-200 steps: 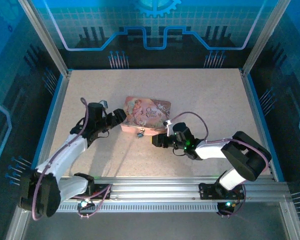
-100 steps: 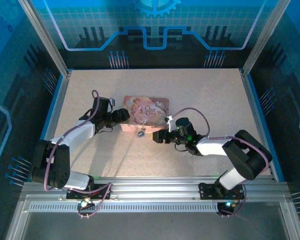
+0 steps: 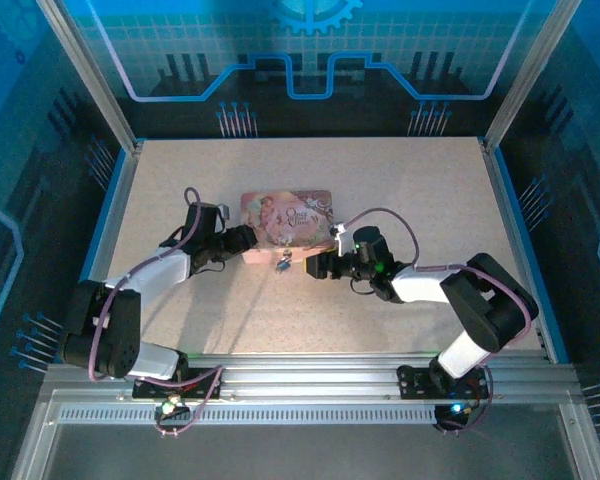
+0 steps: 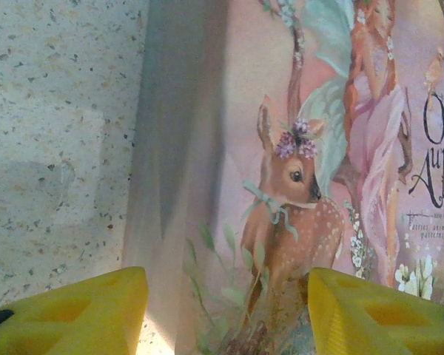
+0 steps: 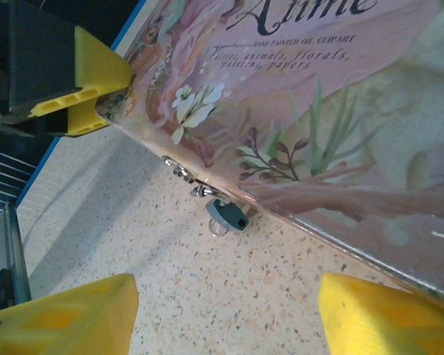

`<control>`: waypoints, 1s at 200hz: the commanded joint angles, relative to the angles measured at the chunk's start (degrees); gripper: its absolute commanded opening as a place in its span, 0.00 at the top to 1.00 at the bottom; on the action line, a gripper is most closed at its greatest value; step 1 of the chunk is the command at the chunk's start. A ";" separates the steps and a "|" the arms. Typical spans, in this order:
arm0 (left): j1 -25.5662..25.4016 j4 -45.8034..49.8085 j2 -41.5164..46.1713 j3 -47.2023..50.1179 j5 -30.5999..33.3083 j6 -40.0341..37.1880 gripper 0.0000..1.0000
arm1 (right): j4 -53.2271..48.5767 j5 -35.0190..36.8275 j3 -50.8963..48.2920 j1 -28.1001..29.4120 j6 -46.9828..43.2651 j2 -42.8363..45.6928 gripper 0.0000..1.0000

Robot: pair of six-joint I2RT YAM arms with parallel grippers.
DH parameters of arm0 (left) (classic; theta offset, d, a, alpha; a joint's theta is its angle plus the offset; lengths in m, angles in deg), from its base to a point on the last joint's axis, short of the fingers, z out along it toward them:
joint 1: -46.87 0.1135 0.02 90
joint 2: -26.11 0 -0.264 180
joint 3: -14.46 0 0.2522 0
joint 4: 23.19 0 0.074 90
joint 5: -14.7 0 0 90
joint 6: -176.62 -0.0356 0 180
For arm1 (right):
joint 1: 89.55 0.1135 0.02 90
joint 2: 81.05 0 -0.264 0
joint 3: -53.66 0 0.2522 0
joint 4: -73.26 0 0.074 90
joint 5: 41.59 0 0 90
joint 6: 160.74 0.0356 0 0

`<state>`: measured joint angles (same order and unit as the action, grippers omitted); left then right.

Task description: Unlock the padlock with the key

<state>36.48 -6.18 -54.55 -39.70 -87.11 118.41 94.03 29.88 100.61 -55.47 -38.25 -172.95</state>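
Our left jaws and right jaws both gape; nudging the tin [image 3: 285, 215] could swing the padlock [image 5: 227, 214] away.

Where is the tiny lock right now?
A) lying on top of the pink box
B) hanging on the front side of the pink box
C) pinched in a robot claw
B: the padlock dangles free from the clasp on the near side of the pink tin.

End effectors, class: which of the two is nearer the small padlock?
The right end effector. It faces the padlock, which hangs at the pink tin's front edge. The left end effector sits farther off, at the tin's left end.
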 commanded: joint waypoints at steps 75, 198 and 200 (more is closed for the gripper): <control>-6.79 1.80 4.61 6.65 1.80 5.03 0.43 | 7.79 -4.28 5.57 -5.29 -4.96 -5.46 0.32; -6.92 1.26 6.83 7.17 2.68 6.08 0.42 | 20.23 -7.27 -3.94 -4.55 0.19 -4.07 0.12; -6.92 1.24 6.79 7.13 2.68 6.09 0.42 | 20.43 -7.35 -3.82 -4.44 0.51 -4.32 0.12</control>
<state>30.08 -8.22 -48.69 -33.99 -85.17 124.18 107.91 23.98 97.07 -60.65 -41.03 -174.98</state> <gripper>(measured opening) 0.580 0.873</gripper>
